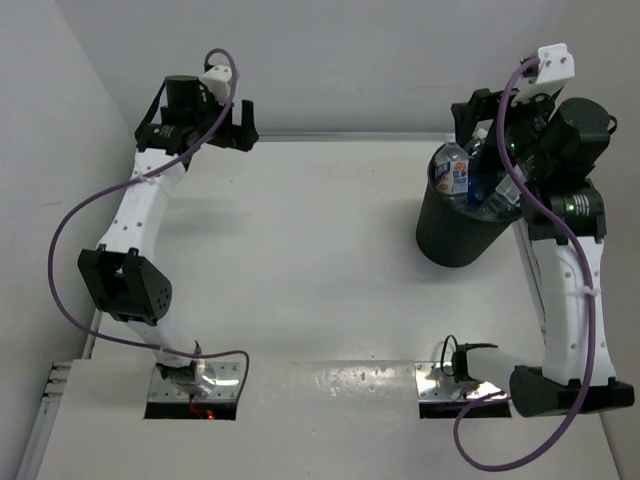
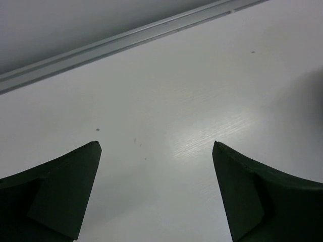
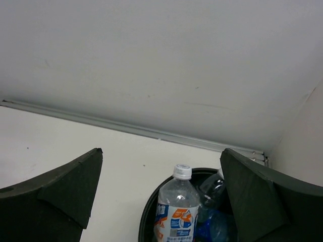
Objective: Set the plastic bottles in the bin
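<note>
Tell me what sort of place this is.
Most likely a robotics lab test cell, not a home or shop: a bare white table boxed in by plain white walls, a left arm and right arm bolted at its near edge, and a black bin holding plastic bottles.

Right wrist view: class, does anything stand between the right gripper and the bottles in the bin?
Nothing visible does. The right gripper hangs open above the bin, whose mouth is uncovered, and a labelled bottle stands upright inside, cap toward the camera.
</note>
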Controlling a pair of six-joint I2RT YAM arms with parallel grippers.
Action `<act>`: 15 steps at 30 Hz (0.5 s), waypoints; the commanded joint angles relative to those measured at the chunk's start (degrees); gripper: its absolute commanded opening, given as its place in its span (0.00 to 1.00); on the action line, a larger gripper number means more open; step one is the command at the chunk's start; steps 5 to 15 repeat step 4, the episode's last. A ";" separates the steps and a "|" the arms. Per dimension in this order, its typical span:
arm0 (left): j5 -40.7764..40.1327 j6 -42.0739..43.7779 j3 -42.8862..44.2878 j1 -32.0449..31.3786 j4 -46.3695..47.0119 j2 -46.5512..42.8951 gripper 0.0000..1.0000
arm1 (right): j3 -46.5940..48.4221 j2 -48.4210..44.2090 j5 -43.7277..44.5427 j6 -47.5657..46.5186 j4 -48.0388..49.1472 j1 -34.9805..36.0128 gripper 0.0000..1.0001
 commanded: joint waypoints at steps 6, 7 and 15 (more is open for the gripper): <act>-11.48 1.43 -0.69 3.22 -1.00 -5.51 1.00 | -3.96 -0.64 -1.44 4.67 2.80 -0.34 0.98; -11.48 1.43 -0.69 3.22 -1.00 -5.51 1.00 | -3.96 -0.64 -1.44 4.67 2.80 -0.34 0.98; -11.48 1.43 -0.69 3.22 -1.00 -5.51 1.00 | -3.96 -0.64 -1.44 4.67 2.80 -0.34 0.98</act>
